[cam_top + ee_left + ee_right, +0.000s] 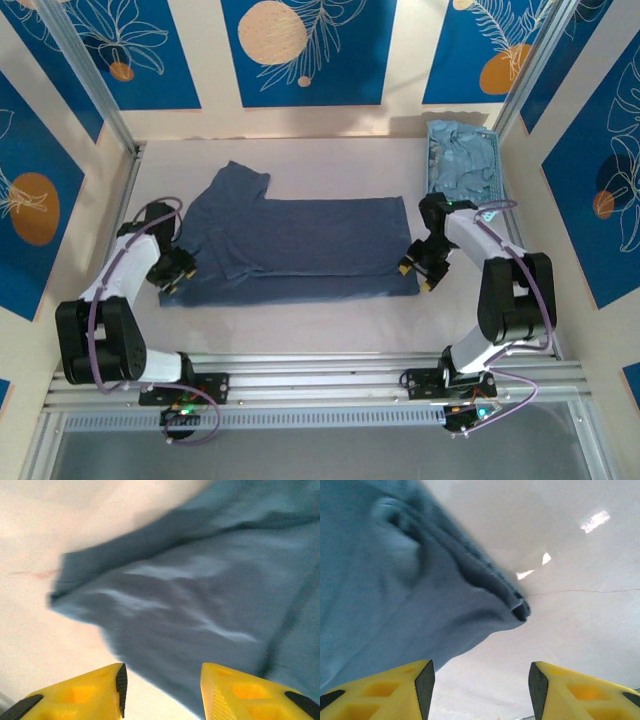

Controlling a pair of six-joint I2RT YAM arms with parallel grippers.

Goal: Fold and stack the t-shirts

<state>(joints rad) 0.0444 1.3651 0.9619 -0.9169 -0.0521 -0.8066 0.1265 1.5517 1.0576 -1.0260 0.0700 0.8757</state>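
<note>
One dark t-shirt (pixel 300 245) lay part-folded mid-table (pixel 330 320); left gripper (pixel 178 272) hung at its L edge & right gripper (pixel 420 272) at its R corner, both w/ jaws apart, nothing btwn, prob. placed to pinch opp. ends evenly. Pale t-shirts (pixel 465 160) sat in far-R basket (pixel 432 160)

top external looks down from behind the arms (pixel 118 272) over the whole table (pixel 300 335). both wrist views look close past their fingers (pixel 75 695) at dark t-shirt (pixel 300 245) edges it also shows.
</note>
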